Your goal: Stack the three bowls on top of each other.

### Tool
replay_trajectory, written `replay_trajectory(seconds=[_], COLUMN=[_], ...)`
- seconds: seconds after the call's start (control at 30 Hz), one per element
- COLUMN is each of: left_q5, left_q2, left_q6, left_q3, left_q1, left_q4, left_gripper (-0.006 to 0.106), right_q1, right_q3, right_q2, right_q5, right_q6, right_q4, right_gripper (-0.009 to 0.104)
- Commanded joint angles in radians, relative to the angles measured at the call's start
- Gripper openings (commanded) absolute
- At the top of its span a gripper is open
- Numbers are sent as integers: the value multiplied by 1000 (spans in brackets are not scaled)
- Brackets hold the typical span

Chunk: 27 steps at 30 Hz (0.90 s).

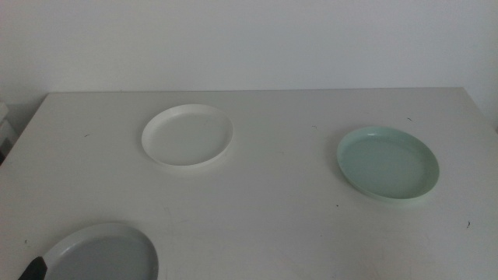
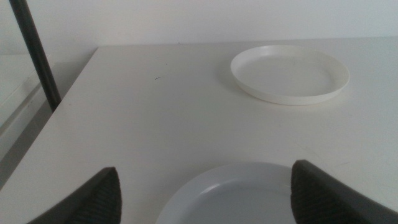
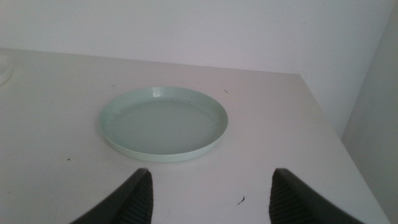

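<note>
White table (image 1: 264,210), three bowls apart, pale wall (image 1: 249,39)

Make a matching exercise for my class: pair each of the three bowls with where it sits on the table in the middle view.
Column 1:
1. white bowl
2. mint green bowl
3. pale grey bowl

Column 2:
A. near edge on the left, by the left end effector
B. far side, left of centre
C. right side, alone

Pairs: 1-B, 2-C, 3-A
</note>
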Motion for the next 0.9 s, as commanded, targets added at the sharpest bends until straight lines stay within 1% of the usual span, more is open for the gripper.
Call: replay_trajectory(seconds=[0.0,0.2,0.43,0.63,0.87], left_q5=[-74,-74,-52,120,401], left_q2=[-13,15,197,356,501], left_q6=[-1,-3,-21,-21,-27], left_q3=[-5,-25,-170,-370,-639], left_q1=[1,1,1,1,1], left_q4=[-5,11,7,3,3], left_gripper=[105,105,105,105,105], right_q1=[-7,-7,-7,-7,-7], right_q3=[-5,-5,-5,-5,-5], right_q2=[-27,-27,-27,-27,-27], right_q5=[-76,-76,-76,-76,-76], right_q6=[-11,-11,-11,-11,-11], right_q4=[-10,-10,-10,-10,-10], right_gripper=[48,48,48,48,48])
